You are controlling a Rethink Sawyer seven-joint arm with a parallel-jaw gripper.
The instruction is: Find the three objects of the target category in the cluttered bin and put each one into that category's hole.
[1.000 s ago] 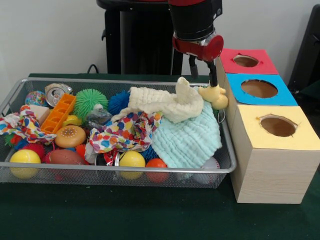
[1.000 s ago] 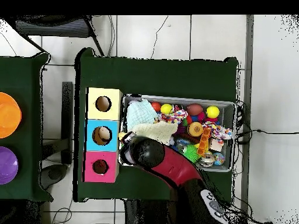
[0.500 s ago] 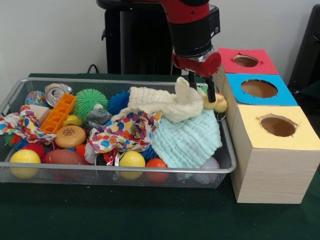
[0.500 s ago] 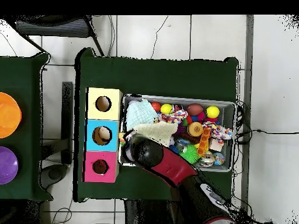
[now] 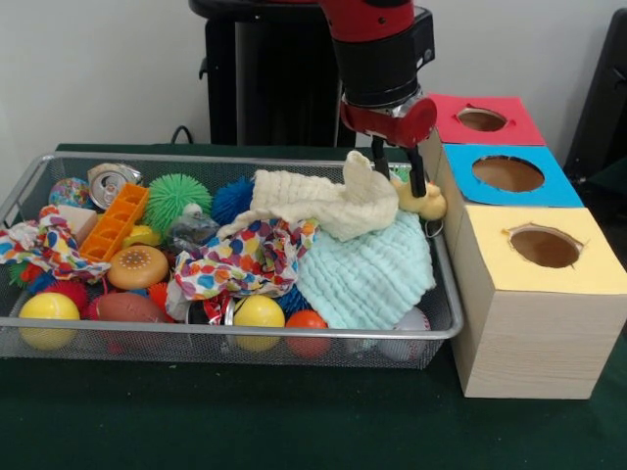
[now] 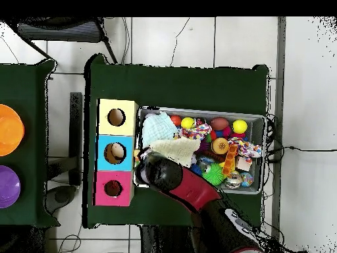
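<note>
Nearest the camera, the dark green cloth-covered desk (image 5: 245, 421) carries the silver wire-mesh bin (image 5: 245, 338), its front row of yellow, orange and red balls unchanged, and beside it the row of wooden boxes with the yellow-topped hole (image 5: 544, 247) closest. Further back, the mint-green knitted cloth (image 5: 367, 274) and the cream waffle-weave cloth (image 5: 318, 201) lie heaped as they did a second ago. What has changed is at the bin's far corner by the boxes: the small yellow rubber duck (image 5: 423, 199), a second ago a little higher, now sits lower against the cream cloth, and the robot's black-fingered hand (image 5: 397, 168) has shifted slightly toward the bin with it. The fingers straddle the duck at full spread, not pinching it. The blue-topped hole (image 5: 507, 173) just beyond looks the likeliest destination, though the carry is not yet made.
</note>
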